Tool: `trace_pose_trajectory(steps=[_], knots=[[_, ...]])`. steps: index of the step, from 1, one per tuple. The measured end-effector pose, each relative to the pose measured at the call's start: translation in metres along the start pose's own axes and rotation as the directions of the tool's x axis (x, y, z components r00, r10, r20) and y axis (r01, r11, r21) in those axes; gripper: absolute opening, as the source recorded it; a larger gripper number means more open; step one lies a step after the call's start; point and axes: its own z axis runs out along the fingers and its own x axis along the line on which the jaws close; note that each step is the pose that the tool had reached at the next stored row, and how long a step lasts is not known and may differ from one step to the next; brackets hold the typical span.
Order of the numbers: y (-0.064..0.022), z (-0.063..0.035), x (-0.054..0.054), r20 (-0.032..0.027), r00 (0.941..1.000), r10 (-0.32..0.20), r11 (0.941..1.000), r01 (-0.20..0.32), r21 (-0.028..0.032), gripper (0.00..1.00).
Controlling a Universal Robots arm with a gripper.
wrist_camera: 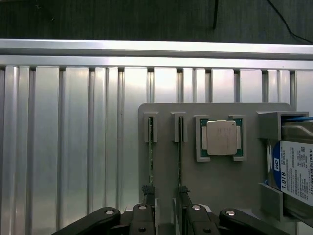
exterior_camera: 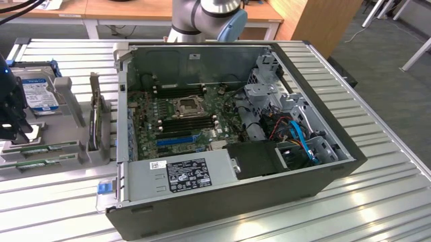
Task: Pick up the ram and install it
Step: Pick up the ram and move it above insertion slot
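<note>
The pincer [wrist_camera: 166, 223] stands released, with nothing between its black fingers, low over the grey plastic holder [wrist_camera: 220, 186] on the ribbed metal table [wrist_camera: 73, 147]. The ram [wrist_camera: 151, 161], thin and green, stands on edge in a narrow slot. A second stick [wrist_camera: 179, 156] is just beside it, then the square silver processor [wrist_camera: 221, 137] and the labelled hard drive [wrist_camera: 298, 171].

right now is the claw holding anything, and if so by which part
Nothing is held. The claw is open above the grey tray, near one end of the two ram sticks, which both sit in their slots.
</note>
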Motion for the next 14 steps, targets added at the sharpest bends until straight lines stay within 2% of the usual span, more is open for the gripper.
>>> trace_pose_trajectory(steps=[14], knots=[[-0.0008, 0.0177, 0.001, 0.0000, 1.0000, 0.000, 1.0000, 0.000, 0.0001, 0.31]])
